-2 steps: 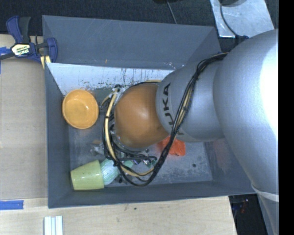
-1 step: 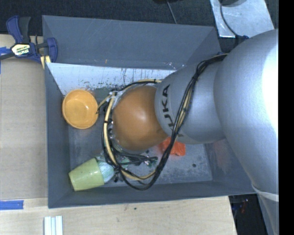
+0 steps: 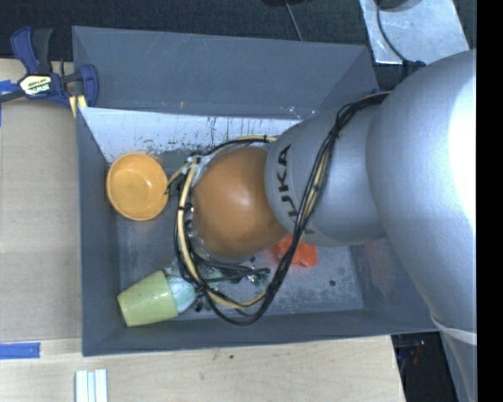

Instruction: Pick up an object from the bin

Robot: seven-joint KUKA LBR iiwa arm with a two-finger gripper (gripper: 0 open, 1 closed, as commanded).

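A pale green cup [image 3: 147, 301] lies on its side in the bin's front left corner, its mouth turned right. Just right of it, the dark body of my gripper [image 3: 228, 273] shows low over the bin floor, under the arm's wrist. A yellow-orange bowl [image 3: 137, 187] sits upright by the left wall, apart from the gripper. A small orange-red thing [image 3: 300, 255] peeks out from beneath the arm, to the gripper's right; most of it is hidden.
The arm and its round brown wrist cover, with looped cables, hang over the bin's middle and right. A pale bluish scrap lies at the green cup's mouth. Bare floor runs along the front right.
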